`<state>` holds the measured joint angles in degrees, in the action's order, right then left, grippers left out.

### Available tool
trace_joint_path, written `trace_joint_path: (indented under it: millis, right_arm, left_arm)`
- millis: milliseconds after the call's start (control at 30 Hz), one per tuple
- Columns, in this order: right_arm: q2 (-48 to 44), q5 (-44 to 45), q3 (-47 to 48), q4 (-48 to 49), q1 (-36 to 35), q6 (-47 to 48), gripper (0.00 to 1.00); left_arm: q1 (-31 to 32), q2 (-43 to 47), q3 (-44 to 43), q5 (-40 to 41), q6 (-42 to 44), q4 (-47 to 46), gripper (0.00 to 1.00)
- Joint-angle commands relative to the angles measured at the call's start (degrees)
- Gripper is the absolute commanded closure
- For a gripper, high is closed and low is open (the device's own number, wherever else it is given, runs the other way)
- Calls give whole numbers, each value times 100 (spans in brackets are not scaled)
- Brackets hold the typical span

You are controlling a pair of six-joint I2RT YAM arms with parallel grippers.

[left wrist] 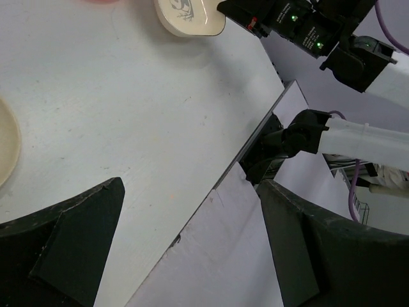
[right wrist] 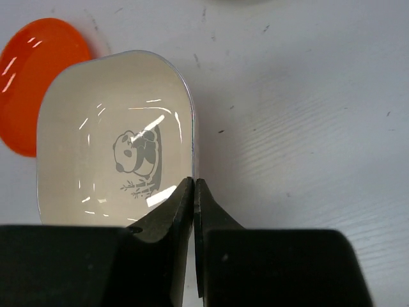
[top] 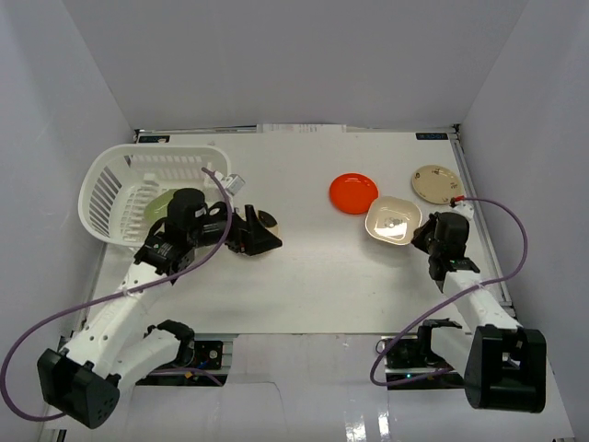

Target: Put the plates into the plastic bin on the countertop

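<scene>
The white plastic bin (top: 115, 189) stands at the far left of the countertop (top: 322, 267), with a green plate (top: 158, 204) inside. A cream square plate (right wrist: 112, 160) with a panda print is held up off the table at the right (top: 393, 221). My right gripper (right wrist: 193, 185) is shut on its near right rim (top: 425, 238). An orange plate (top: 353, 191) and a round tan plate (top: 436, 184) lie behind it. My left gripper (top: 262, 241) hangs open beside the bin, nothing between its fingers (left wrist: 70, 249). A pale plate (top: 267, 219) lies partly hidden under it.
White walls close in the table on three sides. The left wrist view shows the table's near edge (left wrist: 255, 137), the right arm (left wrist: 358, 137) and the cream plate (left wrist: 188, 16). A purple cable (top: 502, 249) loops by the right arm.
</scene>
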<state>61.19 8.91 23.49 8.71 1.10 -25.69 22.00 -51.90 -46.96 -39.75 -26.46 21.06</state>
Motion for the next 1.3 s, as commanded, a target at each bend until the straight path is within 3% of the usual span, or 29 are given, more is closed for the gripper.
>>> trace_joint_path:
  millis: [0, 100, 200, 400, 467, 600, 667, 800, 833, 900, 933, 1033, 1133, 1167, 1233, 1267]
  right_arm:
    - [-633, -758, -160, 0, -92, -234, 92]
    - [-1108, -1171, -257, -185, -749, -304, 92]
    - [-1407, -1128, -169, -404, -1312, -401, 92]
    - [-1557, -1207, 59, -362, -2464, -630, 92]
    - [-1557, -1286, 86, -309, -2597, -656, 92]
    - [-1566, -1462, 77, -168, -2764, -639, 92]
    - [-1514, -1602, 60, -124, -2791, -586, 92]
    - [-1557, -1542, 16, -132, -2844, -490, 92]
    - [-1575, -1524, 16, -159, -2844, -463, 90]
    - [-1601, -1506, 77, -290, -2844, -358, 74]
    - [-1619, -1532, 129, -361, -2844, -323, 53]
    - [-1636, -1707, 427, -668, -2844, -147, 26]
    - [-1768, -1866, 726, -862, -2844, -41, 12]
    - [-1812, -1892, 789, -1045, -2844, -24, 6]
    - [-1970, -1963, 920, -1161, -2844, -6, 5]
    - [-2005, -1980, 912, -1144, -2844, -6, 5]
  left_arm:
    - [576, -346, -339, 694, -271, -137, 2]
    - [1462, -846, -524, 1728, -438, -216, 2]
    - [1868, -1382, -621, 2503, -623, -453, 2]
    - [2273, -2366, -937, 3488, -861, -884, 14]
    - [2317, -2614, -1096, 3771, -773, -832, 24]
    - [2361, -3124, -1158, 3887, -808, -849, 30]
    - [2397, -3361, -1201, 3887, -808, -911, 38]
    - [2423, -3564, -1333, 4106, -791, -867, 79]
    - [2423, -3555, -1368, 4150, -791, -806, 83]
    - [2423, -3424, -1508, 4361, -747, -709, 91]
    - [2423, -3371, -1570, 4466, -721, -552, 93]
    - [2353, -3169, -1913, 4940, -527, -139, 94]
    - [1889, -2818, -2141, 4934, -448, 73, 95]
    - [1443, -2704, -2168, 4837, -457, 100, 96]
    - [897, -2238, -2168, 4468, -544, 153, 98]
    - [302, -2080, -2168, 4389, -588, 205, 98]
